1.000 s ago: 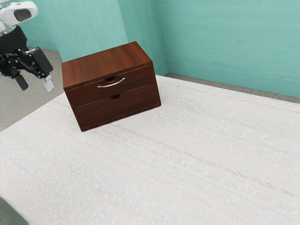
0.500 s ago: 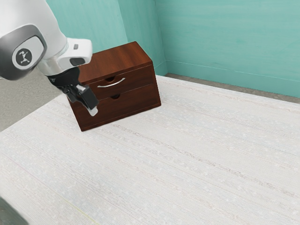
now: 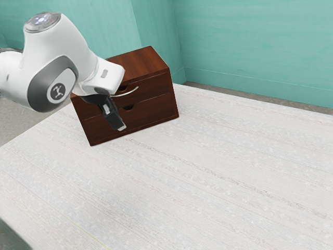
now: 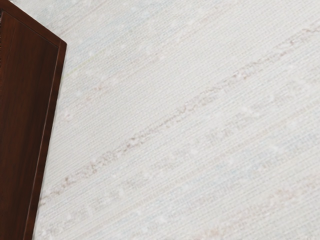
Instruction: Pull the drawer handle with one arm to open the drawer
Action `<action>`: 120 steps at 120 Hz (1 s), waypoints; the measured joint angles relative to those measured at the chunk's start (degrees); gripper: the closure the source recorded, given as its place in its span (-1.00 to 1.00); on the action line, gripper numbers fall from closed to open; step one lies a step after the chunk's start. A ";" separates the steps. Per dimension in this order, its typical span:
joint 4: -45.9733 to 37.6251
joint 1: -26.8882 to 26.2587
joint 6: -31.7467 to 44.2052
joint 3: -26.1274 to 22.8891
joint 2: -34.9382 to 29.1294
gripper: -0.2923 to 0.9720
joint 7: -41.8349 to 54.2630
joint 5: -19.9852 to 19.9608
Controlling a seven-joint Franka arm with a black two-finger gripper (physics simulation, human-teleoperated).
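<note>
Two drawers (image 3: 154, 84), one handle (image 3: 126, 92), one claw (image 3: 116, 119).

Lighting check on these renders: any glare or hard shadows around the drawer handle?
Exterior view: even, diffuse light; the cabinet and arm cast no hard shadow on the table; the handle reads bright, one end covered by the arm. Wrist view: the cabinet's wood and the table are evenly lit, no glare.
</note>
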 joint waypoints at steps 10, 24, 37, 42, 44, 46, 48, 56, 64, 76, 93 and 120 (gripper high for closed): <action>0.34 0.25 0.83 0.11 0.69 -0.54 1.52 4.15; 0.51 0.34 2.23 0.14 1.93 -0.54 3.24 7.13; 2.52 0.26 3.76 0.36 5.30 -0.54 4.50 8.23; 3.96 0.00 4.24 0.86 6.89 -0.54 4.91 8.47; 4.45 -0.08 4.40 1.07 7.47 -0.54 5.07 8.54; 4.97 -0.22 4.56 1.33 8.09 -0.54 5.23 8.61; 5.50 -0.30 4.70 1.55 8.81 -0.54 5.38 8.67; 8.04 -0.74 5.16 2.59 11.79 -0.54 5.97 8.83; 9.98 -0.49 5.44 3.41 13.65 -0.54 6.52 8.93; 12.54 0.86 5.61 4.34 15.68 -0.54 7.29 9.07; 15.79 0.95 5.92 5.01 18.71 -0.54 8.21 9.09; 17.08 0.87 9.11 6.35 21.59 -0.54 9.04 8.93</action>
